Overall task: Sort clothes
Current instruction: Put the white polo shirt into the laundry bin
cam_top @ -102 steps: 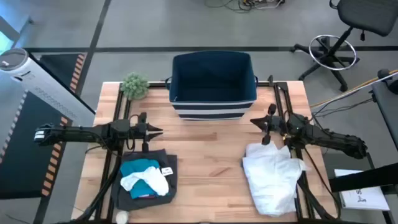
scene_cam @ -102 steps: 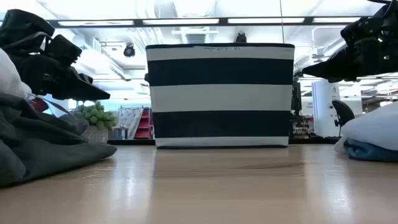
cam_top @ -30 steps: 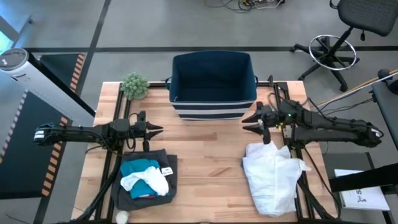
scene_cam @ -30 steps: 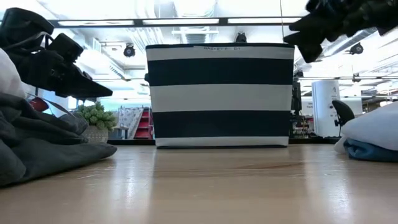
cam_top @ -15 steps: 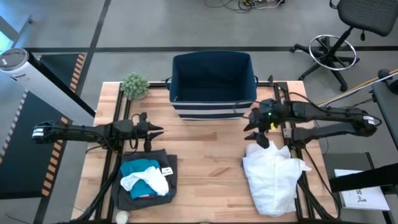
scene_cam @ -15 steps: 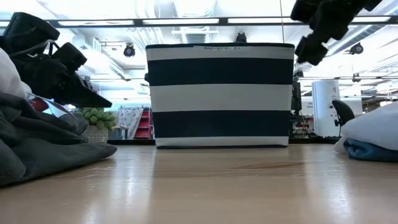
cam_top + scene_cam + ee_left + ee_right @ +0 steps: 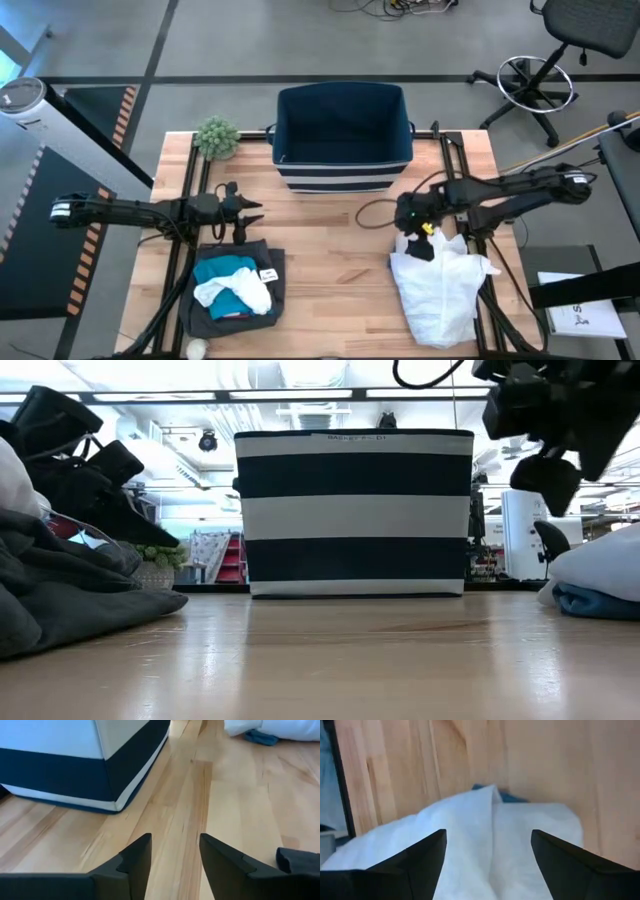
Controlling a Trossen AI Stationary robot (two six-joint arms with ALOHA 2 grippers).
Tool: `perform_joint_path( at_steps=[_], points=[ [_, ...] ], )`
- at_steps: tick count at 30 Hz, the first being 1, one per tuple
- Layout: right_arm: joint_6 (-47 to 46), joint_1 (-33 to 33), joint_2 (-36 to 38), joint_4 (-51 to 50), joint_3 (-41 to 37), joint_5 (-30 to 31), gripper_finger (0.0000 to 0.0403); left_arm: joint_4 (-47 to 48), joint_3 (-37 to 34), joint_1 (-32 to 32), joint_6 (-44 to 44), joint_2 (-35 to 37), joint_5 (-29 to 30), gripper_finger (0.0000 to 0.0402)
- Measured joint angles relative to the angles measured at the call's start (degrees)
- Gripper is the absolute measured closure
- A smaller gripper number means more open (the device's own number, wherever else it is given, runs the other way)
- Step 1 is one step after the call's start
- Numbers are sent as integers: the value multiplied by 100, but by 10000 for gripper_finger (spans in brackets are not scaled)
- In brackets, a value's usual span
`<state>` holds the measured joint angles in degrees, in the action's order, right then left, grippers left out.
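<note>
My right gripper hangs over the top edge of the large white garment, fingers spread wide with nothing between them; in my right wrist view the white fabric lies straight beneath, a sliver of blue cloth peeking from under it; the white heap sits at about four o'clock on the wooden table. My left gripper waits at nine o'clock, parted only a little and empty, pointing across bare boards; just beside it toward seven o'clock lies the dark grey garment with a teal piece and a small white piece on top; a strip of maroon shows at its near edge. The navy striped bin stands at twelve o'clock; a small green plant sits at eleven o'clock.
</note>
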<state>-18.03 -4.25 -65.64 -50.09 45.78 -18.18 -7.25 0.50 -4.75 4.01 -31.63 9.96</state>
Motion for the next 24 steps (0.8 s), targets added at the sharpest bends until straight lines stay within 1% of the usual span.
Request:
perform_joint_path(
  at_steps=[3, 6, 13, 20, 22, 24],
  points=[
    [-184, -232, -235, -1, 0, 94, 125, -9, 1, 0, 0, -47, 2, 227],
    [-250, -433, -463, -19, 0, 326, 128, -8, 1, 0, 0, -70, 6, 221],
    [-189, -738, -979, -63, 0, 791, 116, -2, 1, 0, 0, -92, 13, 221],
    [-23, -927, -1443, -59, 0, 786, 109, -2, -1, 0, 0, -103, 11, 235],
    [1, -973, -1537, -54, 0, 854, 117, -2, 1, 0, 0, -103, 11, 239],
    [4, -1011, -1620, -59, 0, 952, 137, -2, 0, 0, -2, -103, 11, 243]
  ],
)
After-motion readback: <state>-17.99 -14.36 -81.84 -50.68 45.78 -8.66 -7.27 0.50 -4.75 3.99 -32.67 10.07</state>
